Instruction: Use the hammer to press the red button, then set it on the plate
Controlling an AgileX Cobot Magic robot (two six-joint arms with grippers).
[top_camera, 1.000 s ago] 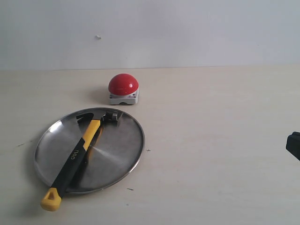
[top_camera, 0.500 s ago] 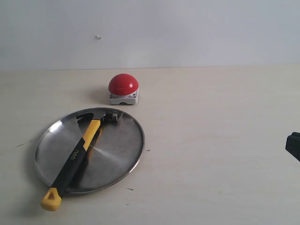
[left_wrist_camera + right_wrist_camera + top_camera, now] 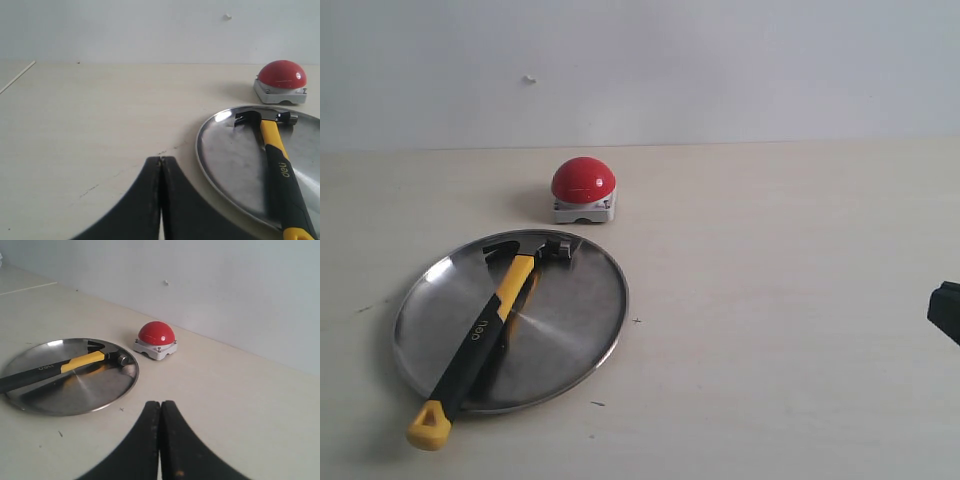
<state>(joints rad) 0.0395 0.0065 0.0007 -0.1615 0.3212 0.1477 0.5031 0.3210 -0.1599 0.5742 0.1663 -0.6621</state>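
Observation:
The hammer (image 3: 490,318) lies across the silver plate (image 3: 570,330), dark head near the far rim and yellow looped end over the near-left rim. Just behind the plate stands the red button (image 3: 584,181) on its grey-white base. Both also show in the wrist views: hammer (image 3: 278,165) (image 3: 55,366), plate (image 3: 225,155) (image 3: 85,390), red button (image 3: 281,76) (image 3: 156,334). My left gripper (image 3: 160,159) is shut and empty, off to the plate's side. My right gripper (image 3: 160,403) is shut and empty too; only a dark part of that arm (image 3: 946,309) shows at the exterior view's right edge.
The pale table (image 3: 780,260) runs back to a plain light wall (image 3: 720,60). Small dark marks dot the table near the plate.
The dark part of the right arm at the exterior view's right edge has crept slightly left. Hammer, plate and button have not moved.

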